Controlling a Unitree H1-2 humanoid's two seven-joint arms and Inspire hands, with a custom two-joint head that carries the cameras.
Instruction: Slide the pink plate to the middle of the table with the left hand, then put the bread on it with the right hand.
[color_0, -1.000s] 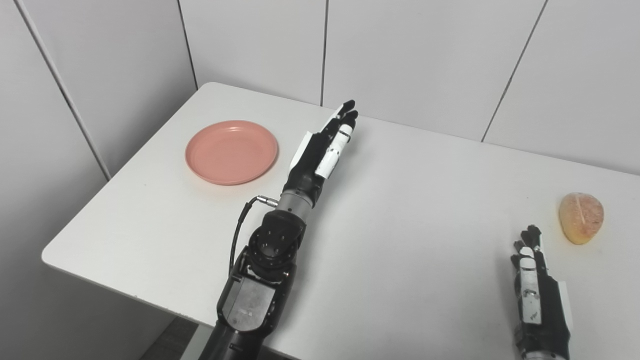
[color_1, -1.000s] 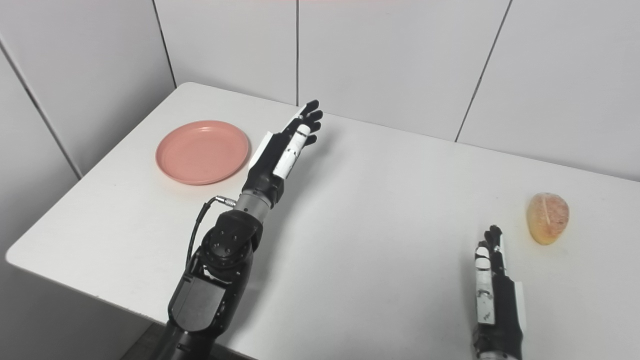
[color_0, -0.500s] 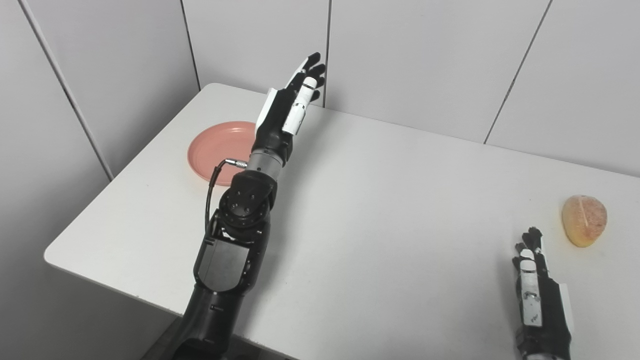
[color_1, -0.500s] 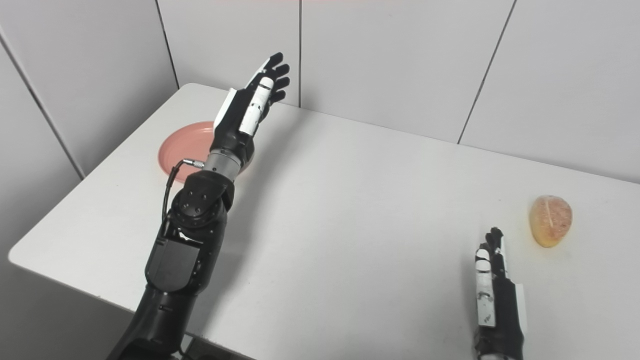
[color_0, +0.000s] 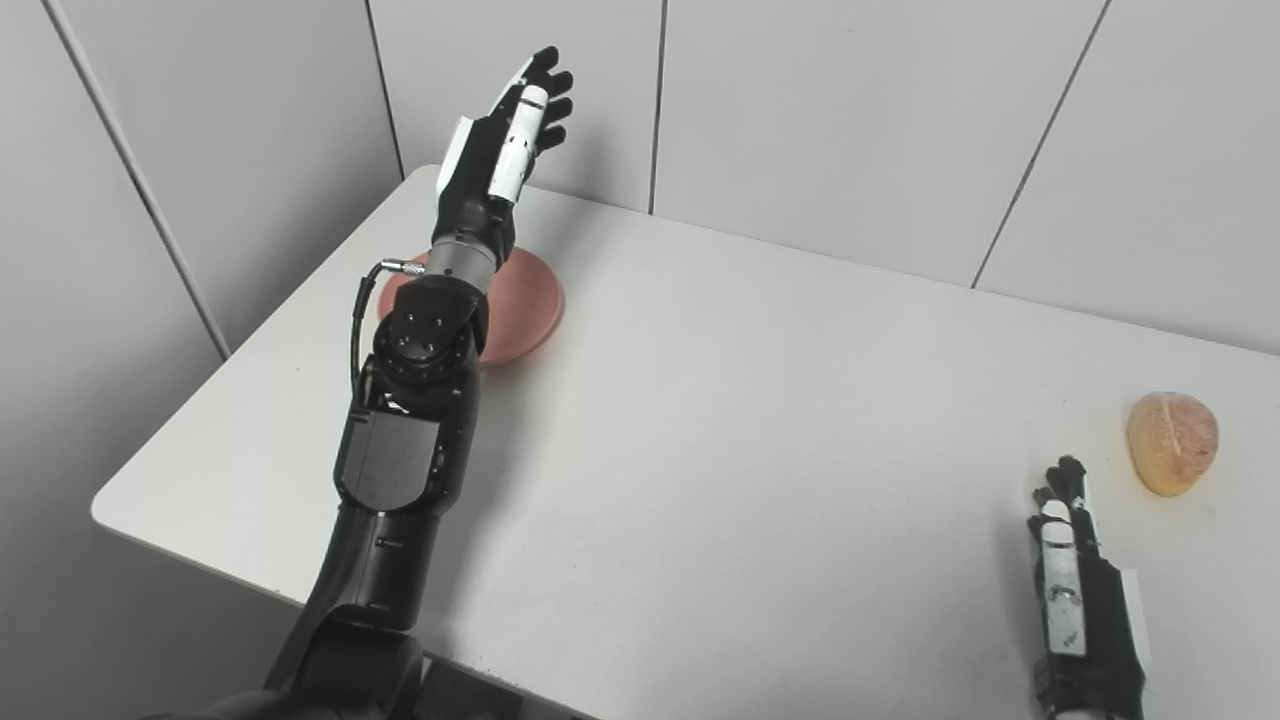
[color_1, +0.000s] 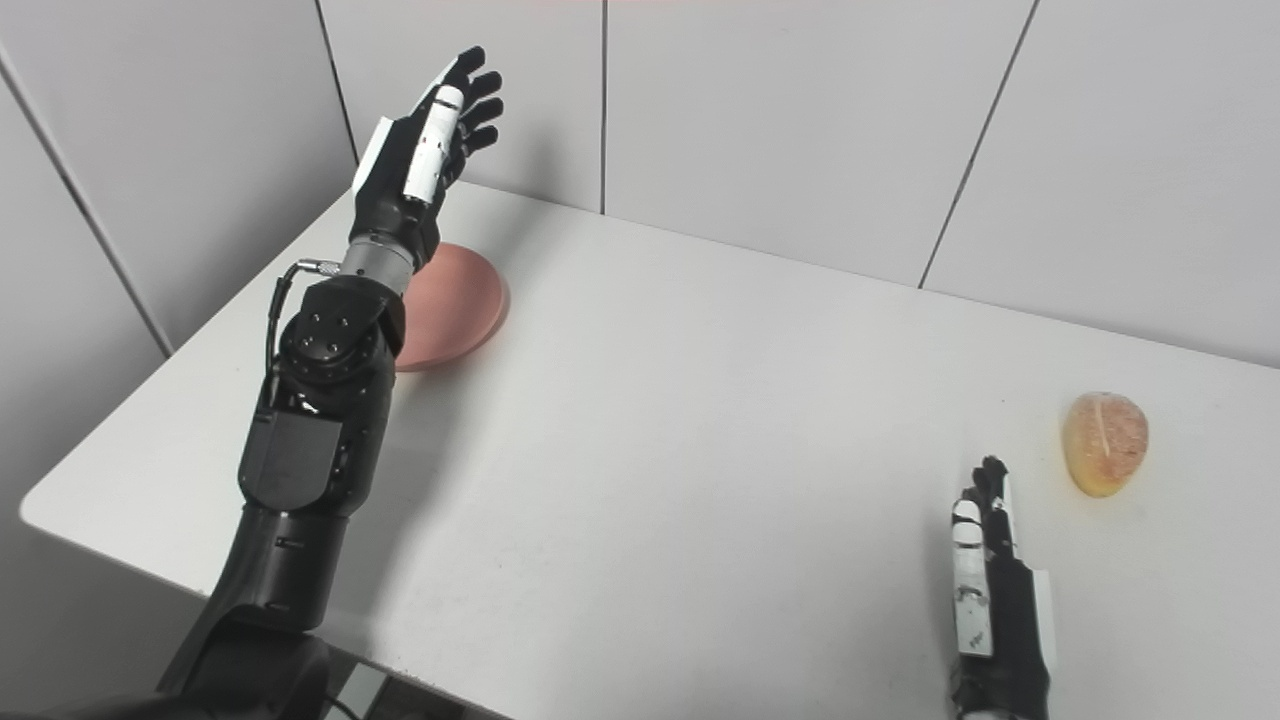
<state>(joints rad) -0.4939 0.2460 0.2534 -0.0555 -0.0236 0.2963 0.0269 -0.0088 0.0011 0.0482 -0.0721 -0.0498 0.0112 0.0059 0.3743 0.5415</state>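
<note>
- The left robot hand (color_0: 495, 150) is raised above the worktop's (color_0: 760, 420) far left corner, fingers spread, holding nothing.
- The pink plate (color_0: 525, 305) lies near that corner, partly hidden by the left forearm.
- The bread (color_0: 1172, 442) sits near the right edge.
- The right robot hand (color_0: 1075, 580), fingers straight and empty, lies near the front edge, short of the bread.

The left robot hand (color_1: 425, 150) is raised above the far left of the white surface (color_1: 700, 420), fingers spread, its arm hiding part of the pink plate (color_1: 455, 305). The right robot hand (color_1: 990, 590) lies flat near the bread (color_1: 1104, 442).
</note>
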